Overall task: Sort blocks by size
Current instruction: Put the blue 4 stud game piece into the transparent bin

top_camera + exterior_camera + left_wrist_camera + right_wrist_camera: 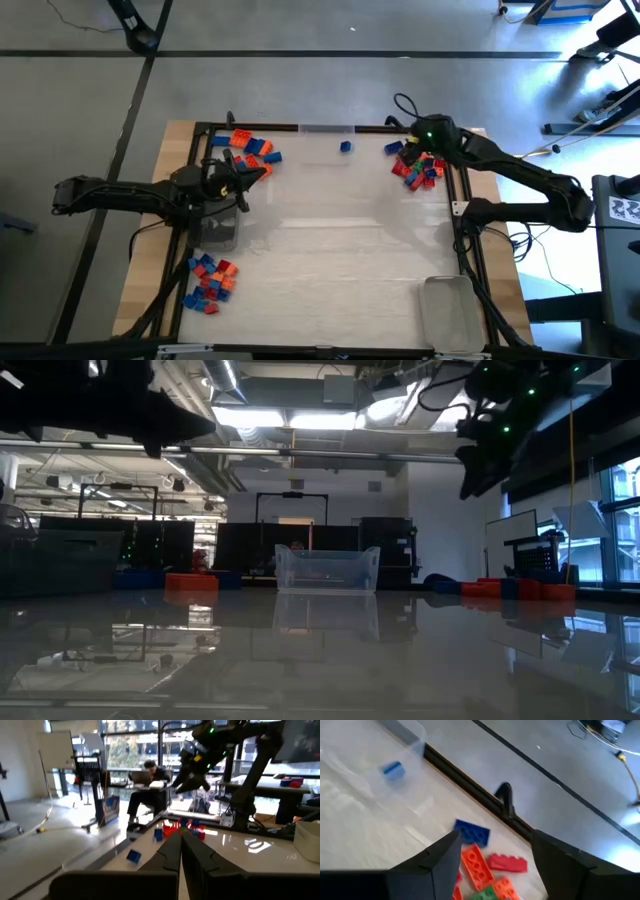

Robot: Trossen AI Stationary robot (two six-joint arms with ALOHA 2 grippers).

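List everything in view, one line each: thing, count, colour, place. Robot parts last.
Block pile: many; red, orange, blue; far left of table.
Block pile: many; red, blue, some green; far right.
Block pile: many; blue, red, orange; near left.
Single block: one, blue, far centre.
Clear tray: one, far edge centre.
Clear tray: one, near right.
Person: one, seated beyond the table.
Left gripper: shut, beside far-left pile.
Right gripper: open, above far-right pile.

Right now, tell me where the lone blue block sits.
In the high view the lone blue block lies near the table's far edge, mid-width, inside the clear tray, between the two far block piles.
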